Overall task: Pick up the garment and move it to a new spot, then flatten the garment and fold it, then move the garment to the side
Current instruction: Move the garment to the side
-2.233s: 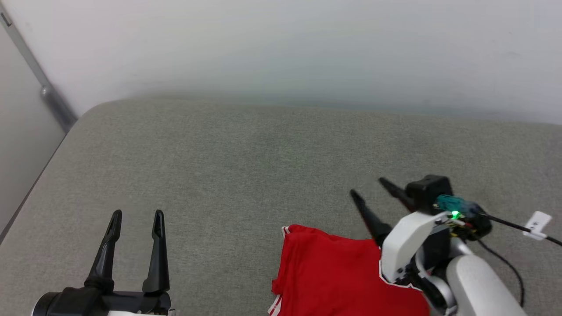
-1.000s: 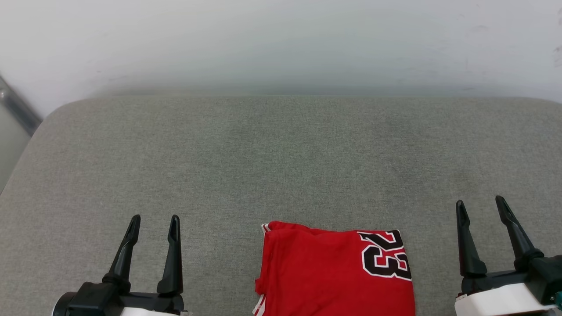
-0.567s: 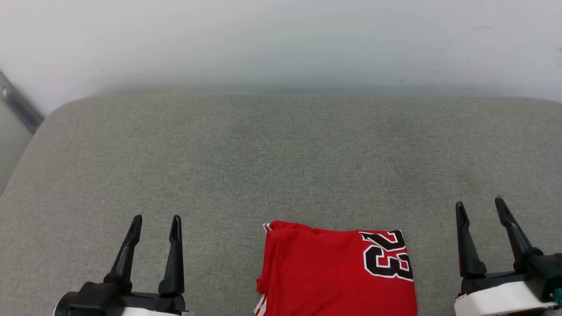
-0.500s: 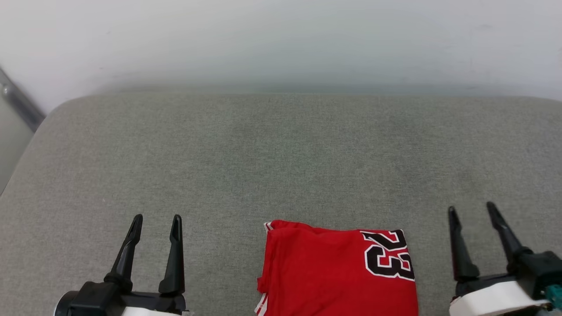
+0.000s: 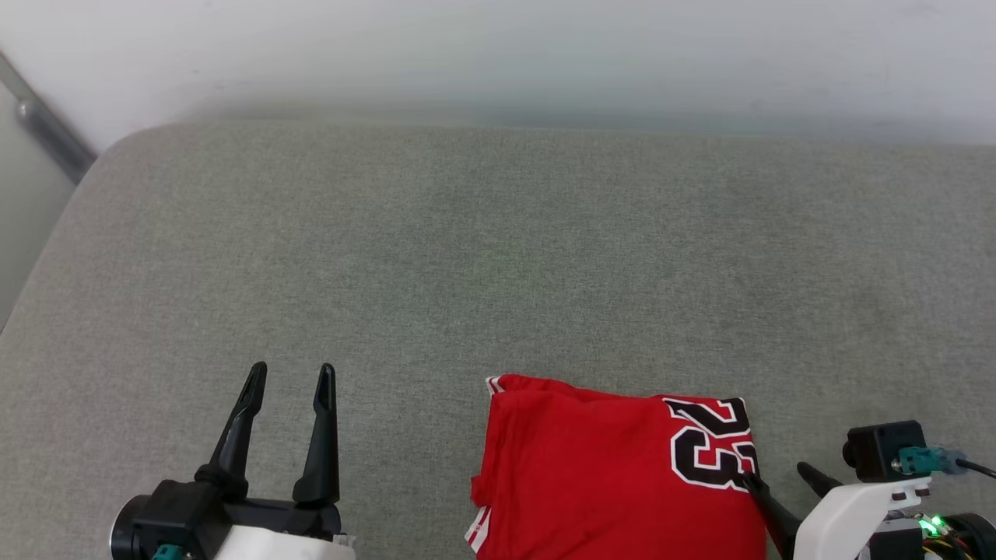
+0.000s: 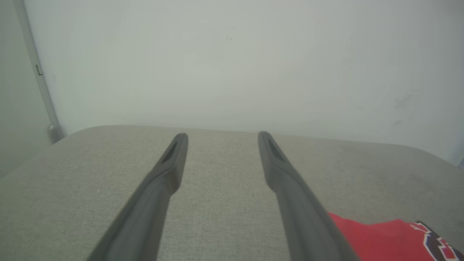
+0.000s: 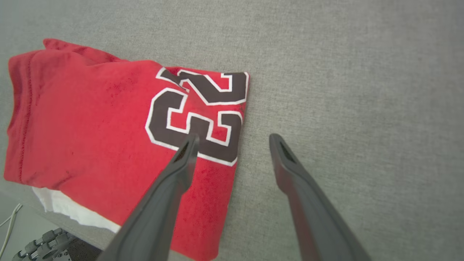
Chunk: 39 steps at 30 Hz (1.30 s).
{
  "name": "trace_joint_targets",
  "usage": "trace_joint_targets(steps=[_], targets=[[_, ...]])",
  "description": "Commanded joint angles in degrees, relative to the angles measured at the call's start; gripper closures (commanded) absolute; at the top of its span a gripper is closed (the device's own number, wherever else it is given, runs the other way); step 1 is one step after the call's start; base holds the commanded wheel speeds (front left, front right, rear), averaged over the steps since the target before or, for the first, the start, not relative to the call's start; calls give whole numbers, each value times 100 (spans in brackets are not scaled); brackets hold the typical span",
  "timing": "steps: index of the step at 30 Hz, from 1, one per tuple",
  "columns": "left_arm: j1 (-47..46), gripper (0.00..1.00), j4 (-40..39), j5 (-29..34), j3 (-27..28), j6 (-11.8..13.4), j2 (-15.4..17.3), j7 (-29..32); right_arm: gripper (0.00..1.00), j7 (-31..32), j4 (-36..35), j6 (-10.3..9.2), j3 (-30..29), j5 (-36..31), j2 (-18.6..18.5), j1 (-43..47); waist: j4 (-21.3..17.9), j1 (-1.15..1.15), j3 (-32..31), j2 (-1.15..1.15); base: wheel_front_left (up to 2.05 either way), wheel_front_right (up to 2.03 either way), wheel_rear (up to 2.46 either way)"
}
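Item: garment [image 5: 607, 474], red knit, soft and limp, folded to a near-square packet. A black print [image 5: 712, 451] edged in white is carried at its right end, and a white layer shows beneath at the near side. It is laid at the near edge of the pad [image 5: 467, 257], right of centre; its long axis is not plainly told

Tool: right gripper [image 5: 778, 476], fingers spread, nothing held. It is set astride the garment's right edge, one finger over the print, the other over bare pad; contact cannot be told. This arm is judged the nearer, the garment lying to its left

Tool: left gripper [image 5: 291, 373], spread, empty, well apart on the garment's left

Ground: pad of grey woven cloth, matt, with rounded corners; a pale wall [image 5: 498, 47] stands behind
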Motion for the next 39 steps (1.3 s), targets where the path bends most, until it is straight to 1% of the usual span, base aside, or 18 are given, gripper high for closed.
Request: trace_joint_targets(steps=[1, 6, 10, 14, 19, 20, 22, 23, 25, 28, 32, 35, 39], targets=[[-65, 0, 22, -33, 2, -11, -5, -13, 0, 130, -60, -1, 11, 24, 10, -27, 63, 0, 79, 0, 0, 0, 0], [-191, 0, 63, -40, -74, -11, -6, -13, 0, 1074, -140, 0, -48, 132, 101, -153, 193, 0, 282, 0, 0, 0, 0], [-298, 0, 93, -14, -156, -12, -6, -13, 0, 1571, 11, -1, -53, -40, 150, -282, 311, 0, 400, 0, 0, 0, 0], [-376, 0, 136, -11, -194, -12, -6, -13, 0, 1807, 420, 0, -40, -9, 293, -400, 403, 0, 470, 0, 0, 0, 0], [-411, 0, 214, 35, -269, -9, -6, -13, 0, 1747, 984, 1, 143, -103, 434, -411, 484, 0, 453, 0, 0, 0, 0], [-399, 0, 219, 33, -272, -10, -6, -13, 5, 1696, 1063, 8, 186, -153, 441, -426, 485, 0, 441, 0, 0, 0, 0], [-364, 0, 236, 29, -271, -10, -6, -13, 88, 1537, 1184, 8, 293, -221, 444, -495, 470, 0, 417, 0, 0, 0, 0], [-346, 0, 250, 35, -278, -10, -6, -13, 100, 1432, 1216, 8, 304, -248, 442, -532, 455, 0, 400, 0, 0, 0, 0], [-326, 0, 276, 97, -293, -10, -6, -13, 100, 1269, 1260, 6, 343, -366, 360, -615, 402, 0, 370, 0, 0, 0, 0], [-331, 0, 284, 91, -290, -11, -6, -13, 100, 1077, 1252, -5, 445, -568, 139, -829, 261, 0, 340, 0, 0, 0, 0], [-361, 0, 283, 108, -362, -11, -6, -13, 100, 1057, 1106, -6, 807, -876, -345, -1144, -49, 0, 341, 0, 0, 0, 0], [-435, 0, 268, 125, -520, -11, -6, -13, 100, 1157, 941, -3, 1216, -998, -775, -1486, -380, 0, 438, 0, 0, 0, 0], [-635, 0, 217, 172, -839, -11, -5, -13, 100, 1307, 750, -3, 1622, -1187, -1612, -2075, -819, 0, 702, 0, 0, 0, 0]])
